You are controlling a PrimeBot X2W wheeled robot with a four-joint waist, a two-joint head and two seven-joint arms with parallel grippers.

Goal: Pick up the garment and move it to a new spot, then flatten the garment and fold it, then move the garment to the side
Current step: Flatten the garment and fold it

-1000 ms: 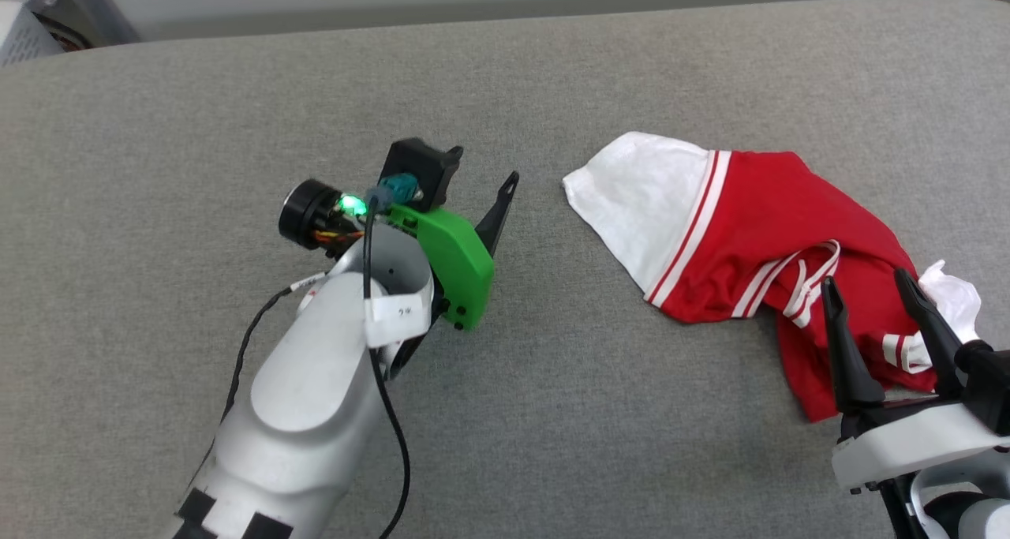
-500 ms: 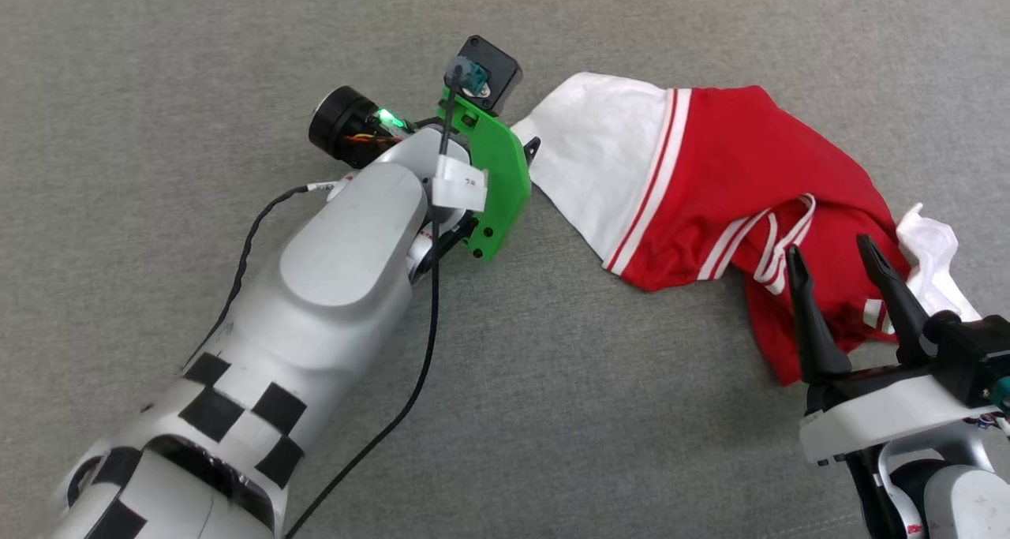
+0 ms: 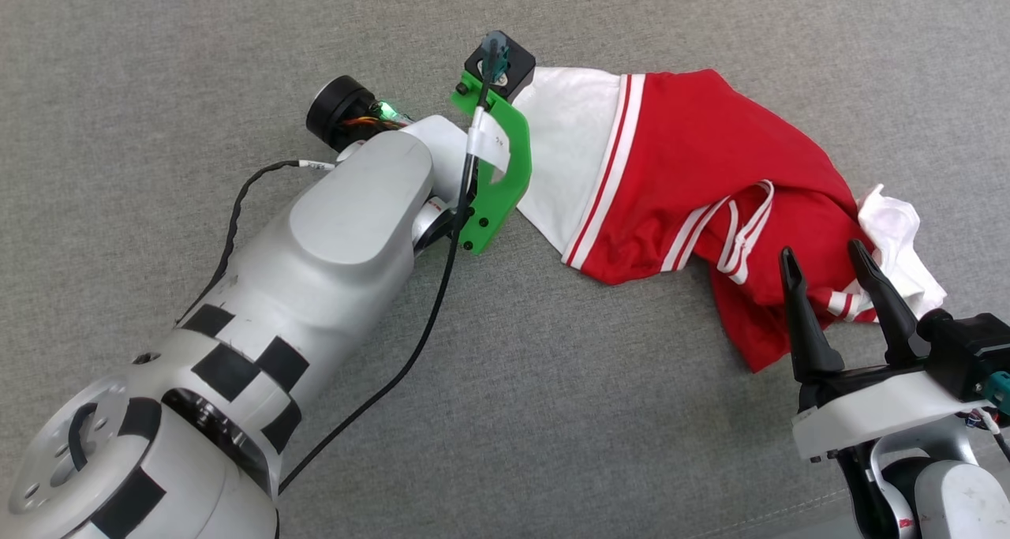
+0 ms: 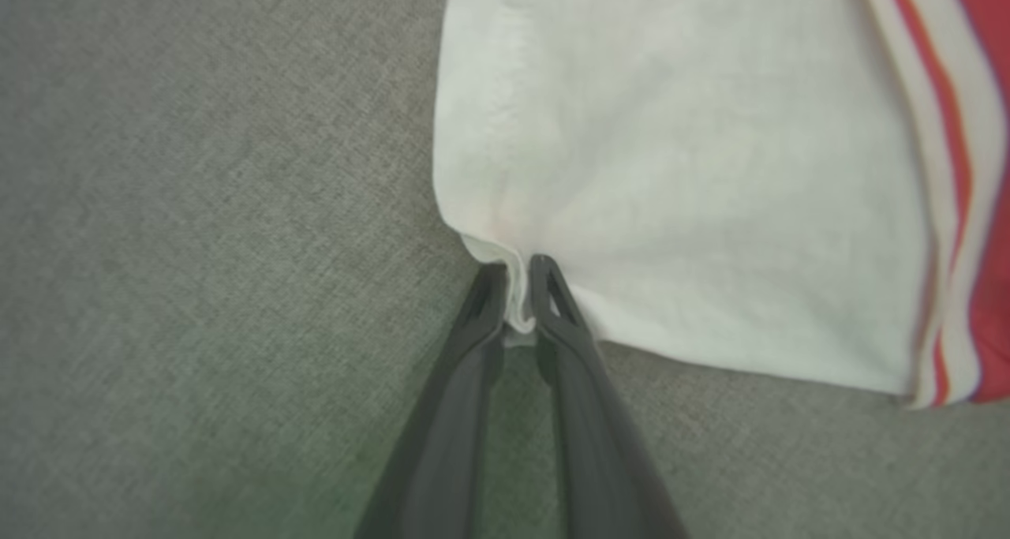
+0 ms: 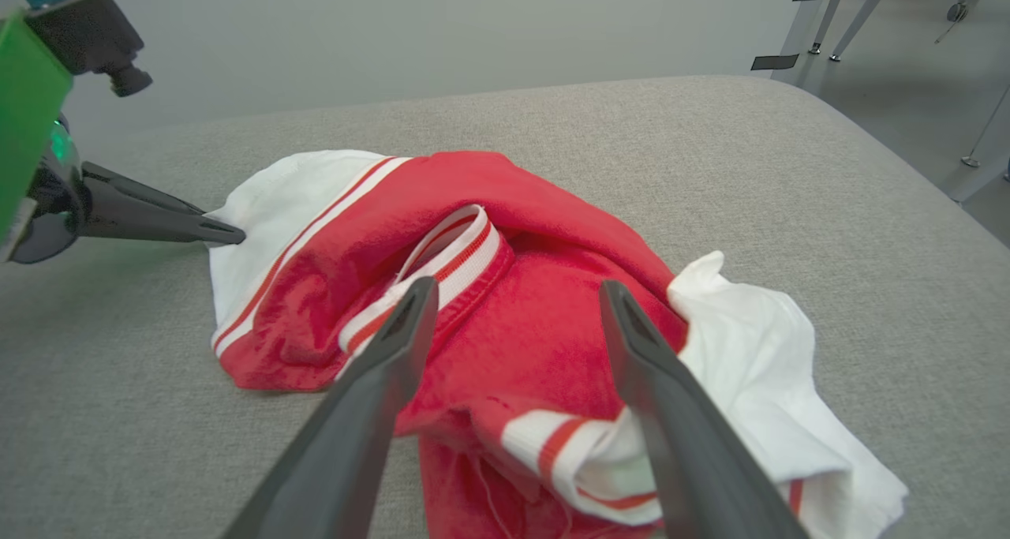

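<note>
The garment (image 3: 694,176) lies crumpled on the grey padded surface, red with white sleeves and striped trim. My left gripper (image 4: 517,286) is shut on the edge of its white left sleeve (image 4: 671,168), with a fold of cloth pinched between the tips. From the right wrist view that gripper (image 5: 229,233) reaches in from the left. In the head view its fingers are hidden under the green wrist mount (image 3: 497,176). My right gripper (image 3: 821,249) stands open over the garment's near right end, its fingers (image 5: 518,288) straddling the right sleeve's trim and red cloth (image 5: 536,318) without closing on them.
The grey padded surface (image 3: 552,413) spreads on all sides of the garment. Its rounded right edge (image 5: 907,176) drops to a floor with metal legs (image 5: 868,2) beyond. A black cable (image 3: 426,342) hangs along my left arm.
The head camera has tilted down and shifted. My left gripper has travelled right to the white sleeve and shut on its edge. The right gripper stays open over the garment.
</note>
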